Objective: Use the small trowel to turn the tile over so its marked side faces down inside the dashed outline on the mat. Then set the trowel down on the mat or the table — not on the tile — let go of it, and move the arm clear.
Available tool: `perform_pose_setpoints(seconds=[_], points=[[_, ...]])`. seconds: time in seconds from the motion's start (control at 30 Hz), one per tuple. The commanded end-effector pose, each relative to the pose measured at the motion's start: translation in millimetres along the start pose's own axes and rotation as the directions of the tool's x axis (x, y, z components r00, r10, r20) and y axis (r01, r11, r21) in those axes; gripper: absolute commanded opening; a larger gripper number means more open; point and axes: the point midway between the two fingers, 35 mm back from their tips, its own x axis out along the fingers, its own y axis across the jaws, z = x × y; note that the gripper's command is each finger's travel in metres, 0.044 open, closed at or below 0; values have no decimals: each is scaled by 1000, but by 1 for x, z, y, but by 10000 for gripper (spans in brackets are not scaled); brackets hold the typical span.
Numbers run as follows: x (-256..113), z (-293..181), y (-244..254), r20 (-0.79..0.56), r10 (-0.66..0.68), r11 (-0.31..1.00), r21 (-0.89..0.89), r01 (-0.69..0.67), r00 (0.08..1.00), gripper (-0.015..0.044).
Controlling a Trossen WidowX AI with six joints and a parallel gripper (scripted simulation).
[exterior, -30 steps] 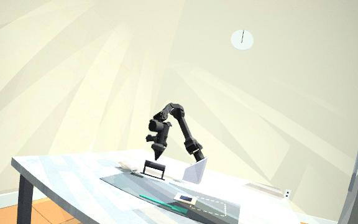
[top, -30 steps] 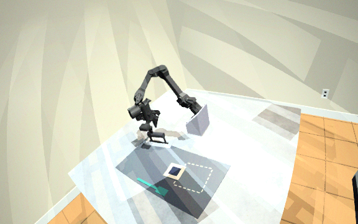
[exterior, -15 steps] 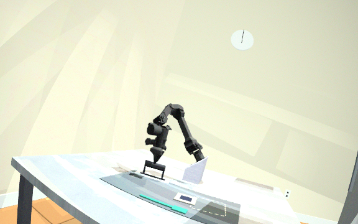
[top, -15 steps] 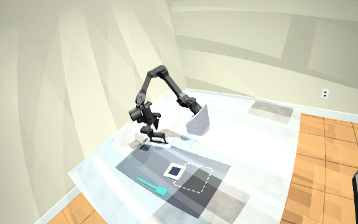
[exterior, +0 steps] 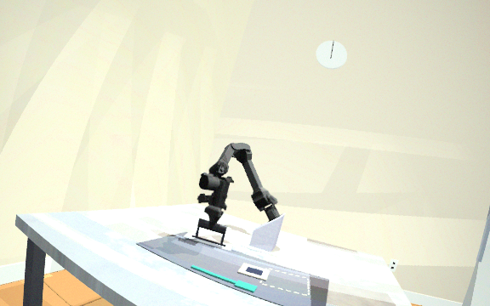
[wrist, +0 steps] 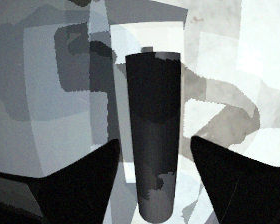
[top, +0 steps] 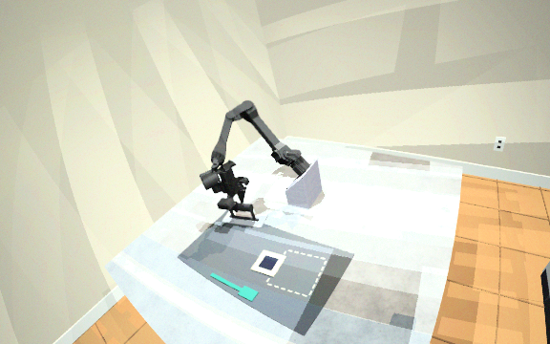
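Observation:
The small trowel (top: 246, 208) (exterior: 219, 228) (wrist: 155, 100) has a thick black handle on a bracket above a pale flat blade. It stands at the mat's back left edge. My gripper (top: 235, 203) (exterior: 215, 216) (wrist: 155, 143) is open, low over the handle; in the wrist view one fingertip is on each side of it, with gaps. The white tile (top: 268, 263) (exterior: 253, 271) lies flat on the mat (top: 199, 253) (exterior: 156, 244), its dark blue square facing up. It overlaps the left part of the dashed outline (top: 307, 295) (exterior: 309, 286).
A teal flat paddle-shaped tool (top: 247, 292) (exterior: 245, 286) lies on the mat in front of the tile. A pale upright panel (top: 306, 188) (exterior: 267, 235) stands on the table beside the arm's base, behind the mat.

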Motion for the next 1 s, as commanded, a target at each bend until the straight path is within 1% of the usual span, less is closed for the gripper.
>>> perform_pose_setpoints(seconds=[0.0, 0.07, 0.1, 0.8, 0.87, 0.97], points=[[2, -1, 0, -4, 3, 1000, -5, -3, 1000, 191], [2, -1, 0, -4, 3, 1000, -5, -3, 1000, 139], [2, -1, 0, -4, 3, 1000, -5, -3, 1000, 132], [2, -1, 0, -4, 3, 1000, -5, -3, 1000, 130], [2, -1, 0, -4, 3, 1000, 15, -3, 1000, 130], [2, -1, 0, -4, 3, 995, 99, -2, 1000, 130]])
